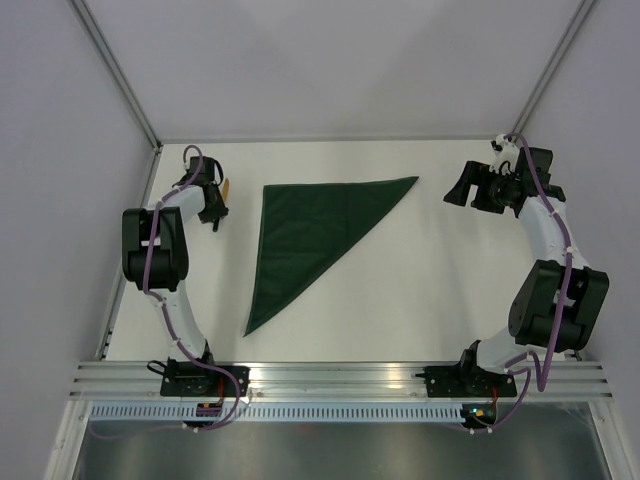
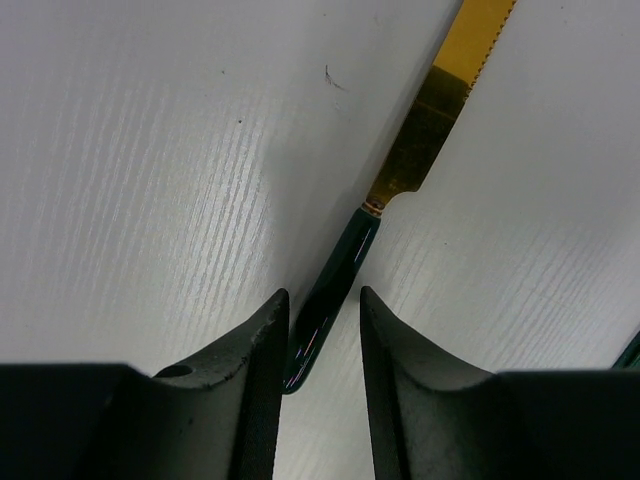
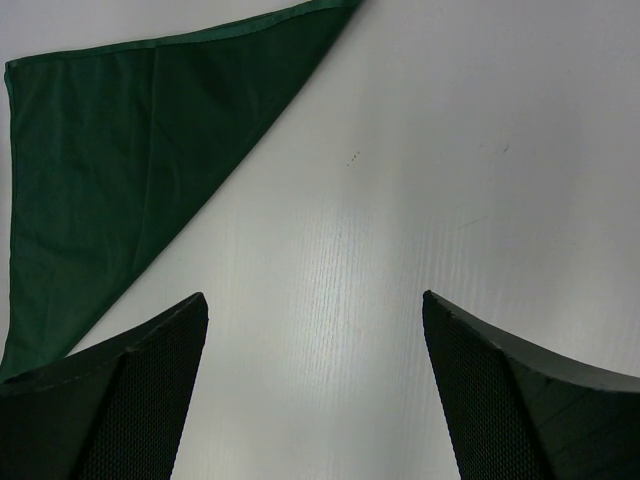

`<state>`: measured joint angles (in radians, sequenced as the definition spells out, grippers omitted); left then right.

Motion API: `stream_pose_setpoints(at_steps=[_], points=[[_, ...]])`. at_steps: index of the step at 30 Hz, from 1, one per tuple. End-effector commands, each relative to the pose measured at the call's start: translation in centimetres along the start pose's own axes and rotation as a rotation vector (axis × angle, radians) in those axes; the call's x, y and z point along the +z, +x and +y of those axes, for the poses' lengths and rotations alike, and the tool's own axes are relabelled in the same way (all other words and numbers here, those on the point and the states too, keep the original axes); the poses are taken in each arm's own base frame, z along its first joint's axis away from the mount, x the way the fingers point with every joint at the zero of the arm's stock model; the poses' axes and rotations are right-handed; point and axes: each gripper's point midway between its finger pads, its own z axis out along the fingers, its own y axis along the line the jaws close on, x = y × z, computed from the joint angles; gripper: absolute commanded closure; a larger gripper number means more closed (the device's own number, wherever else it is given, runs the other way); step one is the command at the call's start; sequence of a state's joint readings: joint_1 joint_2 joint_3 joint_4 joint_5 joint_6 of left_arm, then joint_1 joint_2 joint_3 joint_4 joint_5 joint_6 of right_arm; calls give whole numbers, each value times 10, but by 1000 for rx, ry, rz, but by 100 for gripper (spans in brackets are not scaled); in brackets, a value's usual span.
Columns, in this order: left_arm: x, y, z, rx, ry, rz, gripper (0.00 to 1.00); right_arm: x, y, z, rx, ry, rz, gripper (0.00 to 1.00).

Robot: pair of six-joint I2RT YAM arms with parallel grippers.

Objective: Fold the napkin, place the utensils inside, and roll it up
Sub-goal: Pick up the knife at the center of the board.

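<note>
White tabletop (image 1: 420,290) carries, at 9 o'clock, the left gripper (image 2: 322,295), half-narrowed astride but not pinching the knife (image 2: 400,170), which runs 7-to-1 o'clock ahead of it, then the triangle-folded napkin (image 1: 315,230) at centre, and the right gripper (image 3: 315,298), wide and empty, at 3 o'clock.

Bright, even overhead light; soft shadows; sharp focus.
</note>
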<state>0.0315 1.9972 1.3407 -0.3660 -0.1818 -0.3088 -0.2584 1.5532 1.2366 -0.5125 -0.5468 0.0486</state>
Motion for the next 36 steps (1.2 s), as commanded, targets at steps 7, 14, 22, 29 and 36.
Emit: stream_pose_setpoints(at_steps=[7, 14, 22, 29, 36], points=[[12, 10, -2, 27, 13, 49, 72, -12, -15, 12, -4, -18, -47, 7], [10, 16, -2, 28, 20, 69, 87, -13, -16, 13, -2, -23, -50, 7], [-3, 19, -4, 21, 48, 62, 98, -13, -15, 14, -6, -28, -49, 7], [-30, 10, -14, -16, 122, 7, 98, -11, -14, 13, -2, -31, -45, 7], [-48, 14, -21, -45, 185, -35, 98, -11, -13, 13, 0, -32, -41, 7]])
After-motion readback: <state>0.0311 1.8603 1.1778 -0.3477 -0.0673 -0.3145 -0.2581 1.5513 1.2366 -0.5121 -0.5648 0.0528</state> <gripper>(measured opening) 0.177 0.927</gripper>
